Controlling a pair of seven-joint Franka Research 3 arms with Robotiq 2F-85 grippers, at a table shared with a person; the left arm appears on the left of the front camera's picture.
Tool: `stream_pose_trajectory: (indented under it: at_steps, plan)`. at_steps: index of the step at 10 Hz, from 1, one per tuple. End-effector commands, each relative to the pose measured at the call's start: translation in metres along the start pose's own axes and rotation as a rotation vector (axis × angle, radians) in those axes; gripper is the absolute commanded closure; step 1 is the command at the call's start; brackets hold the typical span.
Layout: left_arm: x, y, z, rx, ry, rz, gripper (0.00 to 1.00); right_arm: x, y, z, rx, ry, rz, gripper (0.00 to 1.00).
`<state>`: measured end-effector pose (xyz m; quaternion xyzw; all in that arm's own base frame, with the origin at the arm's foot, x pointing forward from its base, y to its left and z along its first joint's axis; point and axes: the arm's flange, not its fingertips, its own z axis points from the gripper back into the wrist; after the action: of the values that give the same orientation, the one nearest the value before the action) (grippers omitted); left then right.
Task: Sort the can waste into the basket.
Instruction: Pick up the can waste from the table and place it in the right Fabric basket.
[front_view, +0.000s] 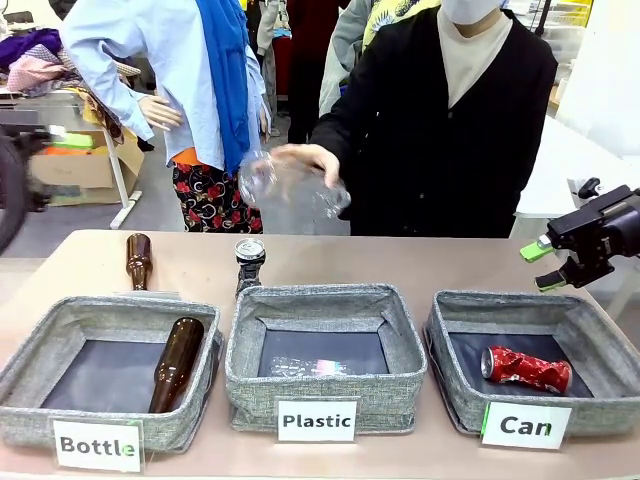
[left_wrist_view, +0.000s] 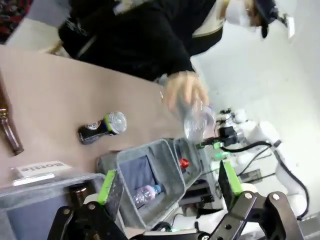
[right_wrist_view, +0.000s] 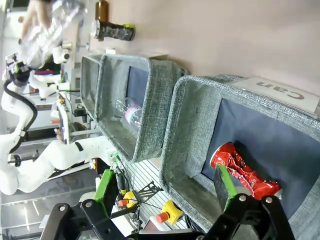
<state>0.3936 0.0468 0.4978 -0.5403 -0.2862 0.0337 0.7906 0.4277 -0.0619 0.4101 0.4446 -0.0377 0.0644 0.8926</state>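
Note:
The red crushed can (front_view: 525, 369) lies inside the grey basket labelled "Can" (front_view: 520, 302) at the right. The right wrist view looks down on this red can (right_wrist_view: 245, 172) and the Can basket (right_wrist_view: 200, 95). The black and silver can (front_view: 249, 262) lies on the table behind the middle basket; it also shows in the wrist views (left_wrist_view: 102, 127) (right_wrist_view: 112, 31). My right gripper (front_view: 546, 266) hovers open and empty above the Can basket's far right corner (right_wrist_view: 164, 186). My left gripper (left_wrist_view: 167, 182) is open and empty above the left baskets.
A person's hand holds a clear plastic bottle (front_view: 290, 185) above the table's far edge. The "Plastic" basket (front_view: 325, 300) holds a clear bottle (front_view: 305, 367). The "Bottle" basket (front_view: 110, 310) holds a brown bottle (front_view: 177, 362); another brown bottle (front_view: 138, 260) lies behind it.

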Motion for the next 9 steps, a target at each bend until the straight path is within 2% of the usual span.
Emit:
stream_pose_trajectory:
  at_steps: [1,3,4,5,6,8,9]
  plan:
    - [-0.008,0.024,0.085,-0.117,0.005,0.106,0.0,-0.004,0.003,0.0,-0.016,-0.004,-0.012,0.0]
    - [-0.048,0.034,0.134,-0.105,-0.023,0.113,0.0,-0.004,0.003,0.0,-0.016,-0.004,-0.012,0.0]
    - [-0.063,0.038,0.153,-0.084,-0.09,0.119,0.0,-0.004,0.003,0.0,-0.016,-0.004,-0.012,0.0]
    - [-0.066,0.04,0.155,-0.129,-0.085,0.112,0.0,-0.004,0.003,0.0,-0.016,-0.004,-0.012,0.0]
    - [-0.061,0.04,0.14,-0.102,-0.07,0.102,0.0,-0.004,0.003,0.0,-0.016,-0.004,-0.012,0.0]
    - [-0.044,0.039,0.082,-0.019,0.079,0.059,0.0,-0.004,0.003,0.0,-0.016,-0.004,-0.012,0.0]
    - [-0.038,0.037,0.057,-0.029,0.165,0.032,0.0,-0.004,0.003,0.0,-0.016,-0.004,-0.012,0.0]
